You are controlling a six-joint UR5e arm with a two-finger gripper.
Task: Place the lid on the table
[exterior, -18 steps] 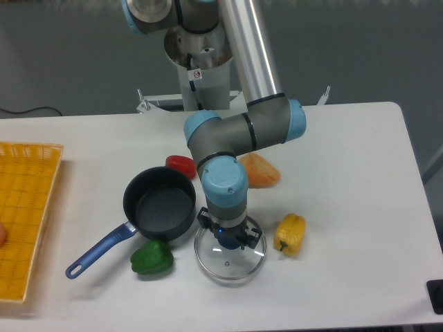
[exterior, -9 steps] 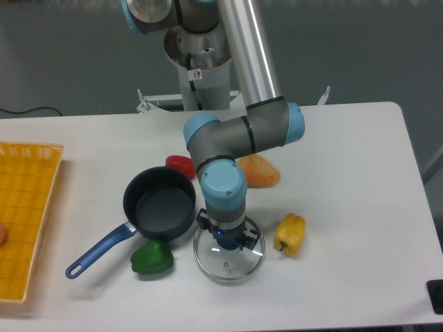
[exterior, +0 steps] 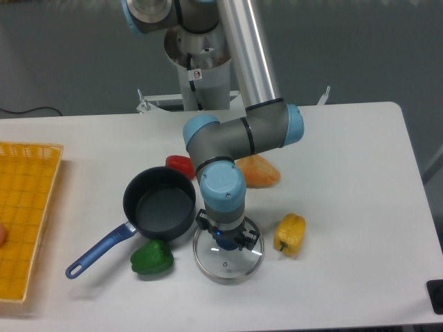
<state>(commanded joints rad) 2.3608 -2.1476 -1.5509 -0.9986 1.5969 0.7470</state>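
1. The lid [exterior: 228,261] lies low over the white worktop [exterior: 346,180], just right of the dark saucepan [exterior: 160,205]; its clear glass disc and thin metal rim show below the arm's wrist.
2. Whether the lid's rim rests on the worktop or sits just above it cannot be told from this view.
3. The tool [exterior: 227,238] points straight down over the lid's centre, at the spot where the knob sits; the knob itself is mostly hidden by the wrist and the tool's body.
4. Its jaws are well apart around that centre, but the view from above does not show whether they grip the knob, so I cannot tell how firmly it holds.
5. The saucepan stands open and lidless, its blue handle [exterior: 97,251] reaching away from the lid toward the lower left.
6. A green pepper [exterior: 151,257] lies left of the lid, just below the saucepan.
7. A yellow pepper [exterior: 289,234] lies right of the lid, near but apart from its rim.
8. A red pepper [exterior: 181,166] and an orange item [exterior: 259,171] lie behind the lid, partly covered by the arm.
9. A yellow mesh tray [exterior: 28,214] sits far left of the lid.
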